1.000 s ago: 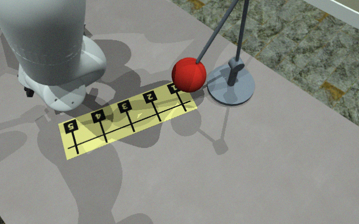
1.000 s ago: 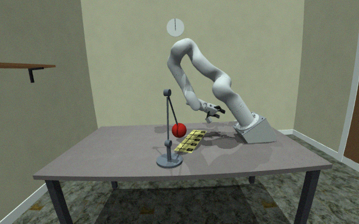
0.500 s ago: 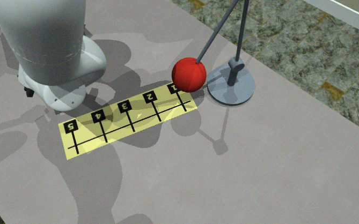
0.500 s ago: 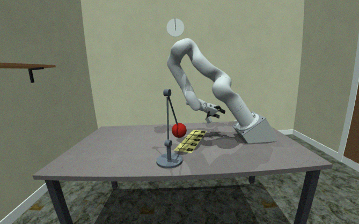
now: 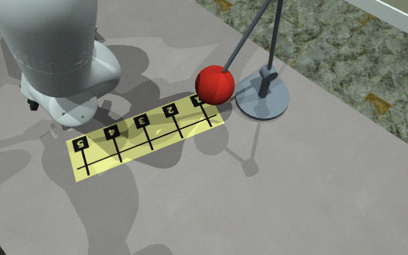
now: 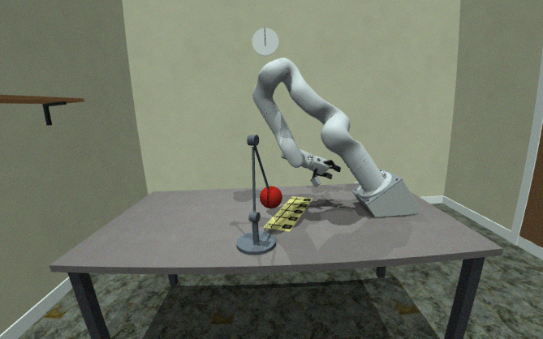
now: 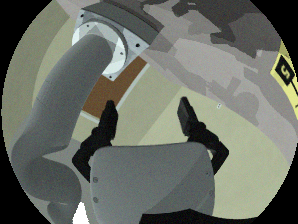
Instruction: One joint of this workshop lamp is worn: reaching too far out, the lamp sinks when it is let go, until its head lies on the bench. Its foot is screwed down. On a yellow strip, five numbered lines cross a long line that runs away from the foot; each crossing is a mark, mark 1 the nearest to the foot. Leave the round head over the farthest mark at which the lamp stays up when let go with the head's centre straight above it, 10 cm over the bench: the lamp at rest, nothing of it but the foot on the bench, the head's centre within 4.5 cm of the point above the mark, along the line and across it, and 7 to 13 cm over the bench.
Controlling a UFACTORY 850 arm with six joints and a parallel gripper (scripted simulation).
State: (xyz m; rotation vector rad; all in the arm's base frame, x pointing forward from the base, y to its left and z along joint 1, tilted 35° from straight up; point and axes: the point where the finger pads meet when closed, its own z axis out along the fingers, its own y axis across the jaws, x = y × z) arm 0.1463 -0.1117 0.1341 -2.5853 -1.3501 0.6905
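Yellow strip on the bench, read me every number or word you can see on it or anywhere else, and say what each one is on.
"1": black tag on the yellow strip, nearest the lamp's foot, partly hidden by the red head.
"2": black tag on the strip.
"3": black tag.
"4": black tag.
"5": black tag, far end.
Wall clock: no numerals.
Wrist view: a tag at the edge, reading "5".
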